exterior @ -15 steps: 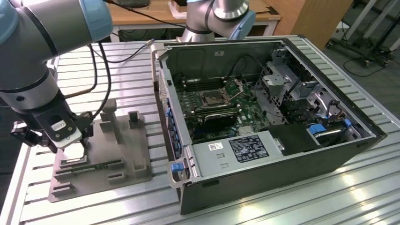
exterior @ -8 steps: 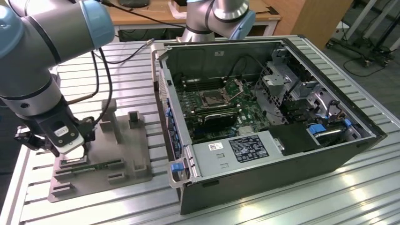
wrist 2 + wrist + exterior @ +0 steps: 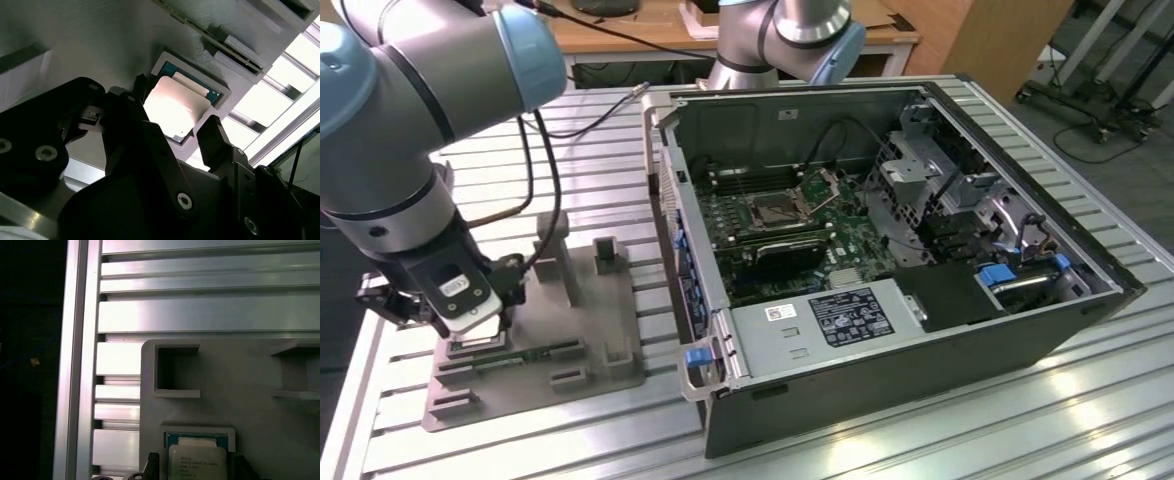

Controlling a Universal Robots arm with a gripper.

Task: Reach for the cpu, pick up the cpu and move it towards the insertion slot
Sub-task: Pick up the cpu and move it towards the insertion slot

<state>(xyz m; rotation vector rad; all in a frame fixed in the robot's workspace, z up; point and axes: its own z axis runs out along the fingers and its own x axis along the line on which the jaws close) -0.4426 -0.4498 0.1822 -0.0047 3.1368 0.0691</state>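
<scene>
The cpu (image 3: 175, 106) is a flat square chip with a bright metal lid, lying in a square recess of the grey plastic tray (image 3: 587, 330). It also appears in the first wrist view as the cpu (image 3: 197, 460). My gripper (image 3: 175, 111) hangs just over it, open, with one dark finger (image 3: 139, 90) on each side of the chip and small gaps between. In the exterior view the gripper (image 3: 471, 325) is low over the tray at the exterior view's left. The insertion slot (image 3: 778, 210) is a square socket on the green board inside the open computer case.
The open computer case (image 3: 881, 330) takes up the middle and the exterior view's right, with tall walls around the board. A narrow memory stick (image 3: 215, 37) lies in the tray beside the chip's recess. A ribbed metal table (image 3: 987, 430) carries everything. Cables trail behind the arm.
</scene>
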